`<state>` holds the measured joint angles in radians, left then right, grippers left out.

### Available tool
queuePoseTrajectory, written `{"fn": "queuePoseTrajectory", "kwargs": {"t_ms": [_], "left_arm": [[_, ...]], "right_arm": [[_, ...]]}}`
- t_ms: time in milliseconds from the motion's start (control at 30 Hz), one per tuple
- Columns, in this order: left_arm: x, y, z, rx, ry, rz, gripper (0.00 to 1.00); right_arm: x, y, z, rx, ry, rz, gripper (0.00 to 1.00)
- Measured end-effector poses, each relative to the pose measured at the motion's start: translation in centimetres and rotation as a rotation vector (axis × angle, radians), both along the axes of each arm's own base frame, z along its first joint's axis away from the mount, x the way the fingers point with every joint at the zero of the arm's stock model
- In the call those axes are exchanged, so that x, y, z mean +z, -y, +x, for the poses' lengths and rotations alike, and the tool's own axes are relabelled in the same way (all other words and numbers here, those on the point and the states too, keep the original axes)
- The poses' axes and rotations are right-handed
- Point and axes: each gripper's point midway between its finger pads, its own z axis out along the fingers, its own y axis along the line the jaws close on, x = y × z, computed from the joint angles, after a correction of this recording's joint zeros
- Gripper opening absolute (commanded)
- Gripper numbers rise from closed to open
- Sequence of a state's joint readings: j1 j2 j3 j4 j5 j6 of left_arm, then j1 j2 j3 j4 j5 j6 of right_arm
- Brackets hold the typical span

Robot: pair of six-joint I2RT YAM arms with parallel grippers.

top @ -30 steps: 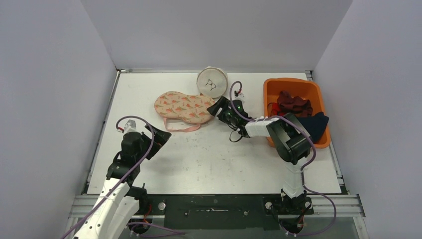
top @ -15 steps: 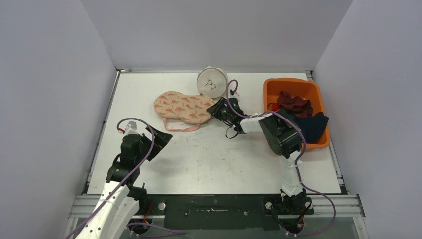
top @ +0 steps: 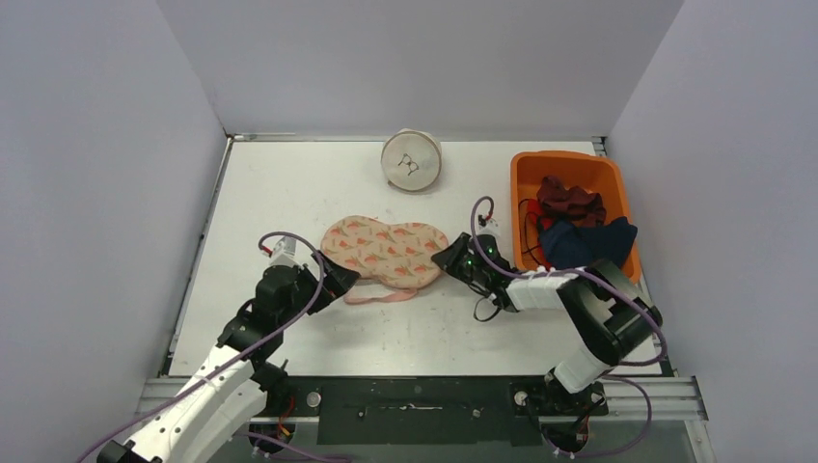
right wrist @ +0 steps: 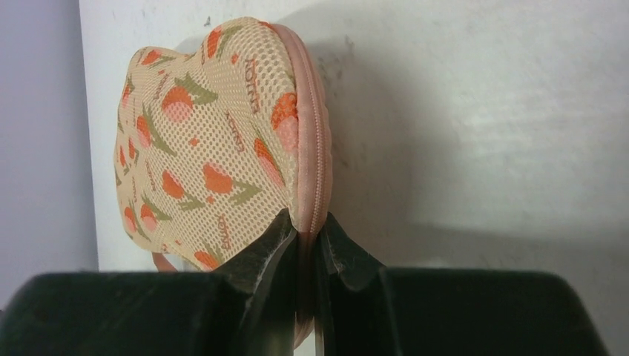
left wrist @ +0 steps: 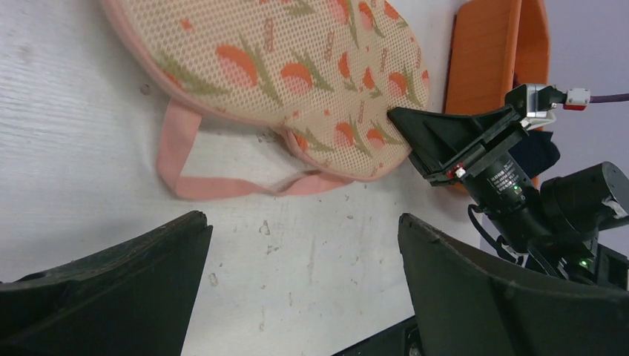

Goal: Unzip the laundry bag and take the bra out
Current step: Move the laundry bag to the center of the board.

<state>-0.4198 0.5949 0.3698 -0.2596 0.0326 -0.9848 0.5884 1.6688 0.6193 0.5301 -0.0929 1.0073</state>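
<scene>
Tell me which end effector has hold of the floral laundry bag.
The right end effector, pinched shut on the zipped edge of the laundry bag; the left end effector hangs wide open, clear of it.

Small orange lettering repeated between the tulips on the peach mesh laundry bag [right wrist: 215, 141], and fine print on a white sticker [left wrist: 498, 176] on the black right gripper [left wrist: 397, 119], were both too small to read.

Open table [top: 424, 333] nearside of laundry bag [top: 384, 251]; orange bin [top: 527, 170] blocks right; round pouch [top: 411, 160] well behind.
</scene>
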Motion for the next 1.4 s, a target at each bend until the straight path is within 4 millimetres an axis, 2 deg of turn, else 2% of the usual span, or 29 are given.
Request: {"fn": "queuePoseTrajectory", "kwargs": {"t_ms": [100, 200, 267, 333, 433, 467, 533, 633, 733, 833, 900, 1000, 1133, 1267, 1400], "left_arm": [[-0.7, 1.6, -0.6, -0.052, 0.0, 0.015, 0.97], [-2.4, 3.0, -1.6, -0.094, -0.024, 0.034, 0.97], [-3.5, 3.7, -2.2, -0.113, -0.042, 0.046, 0.97], [-4.4, 4.3, -2.9, -0.129, -0.056, 0.059, 0.97], [-5.1, 4.9, -3.8, -0.144, -0.06, 0.065, 0.97], [-5.1, 5.1, -3.9, -0.143, -0.057, 0.064, 0.97], [-4.7, 5.3, -4.0, -0.137, -0.042, 0.054, 0.97], [-4.0, 5.3, -4.0, -0.121, -0.019, 0.027, 0.98], [-3.5, 5.2, -4.2, -0.11, -0.004, 0.006, 0.97], [-3.4, 5.1, -4.6, -0.106, -0.008, -0.009, 0.96], [-3.7, 5.0, -5.1, -0.106, -0.023, -0.01, 0.96], [-4.3, 4.7, -5.8, -0.101, -0.056, 0.002, 0.95], [-5.9, 4.1, -6.8, -0.095, -0.117, 0.046, 0.94], [-6.7, 3.8, -6.8, -0.079, -0.141, 0.069, 0.93], [-7.7, 3.3, -6.6, -0.057, -0.157, 0.116, 0.9]], "right_arm": [[-0.2, 1.4, -3.3, -0.001, 0.003, -0.024, 0.05], [-0.3, 1.8, -6.3, 0.01, 0.018, -0.061, 0.07], [0.0, 1.4, -8.0, 0.033, 0.037, -0.072, 0.23], [0.4, 1.0, -9.8, 0.063, 0.06, -0.084, 0.5], [0.8, 0.8, -11.4, 0.094, 0.077, -0.094, 0.86], [0.9, 1.0, -11.6, 0.099, 0.085, -0.107, 0.94], [1.4, 1.7, -11.7, 0.095, 0.106, -0.134, 0.99], [2.3, 2.7, -11.6, 0.104, 0.142, -0.195, 1.0], [4.1, 3.2, -10.4, 0.119, 0.18, -0.235, 0.98], [5.7, 4.2, -7.4, 0.113, 0.201, -0.243, 0.96], [5.9, 4.6, -5.5, 0.125, 0.197, -0.255, 0.95], [4.9, 3.5, -3.7, 0.2, 0.177, -0.276, 0.93], [1.9, 1.3, -3.4, 0.312, 0.126, -0.264, 0.87], [-1.0, -0.1, -3.4, 0.38, 0.069, -0.247, 0.8], [-0.5, -0.8, -3.2, 0.396, 0.096, -0.22, 0.71]]}}
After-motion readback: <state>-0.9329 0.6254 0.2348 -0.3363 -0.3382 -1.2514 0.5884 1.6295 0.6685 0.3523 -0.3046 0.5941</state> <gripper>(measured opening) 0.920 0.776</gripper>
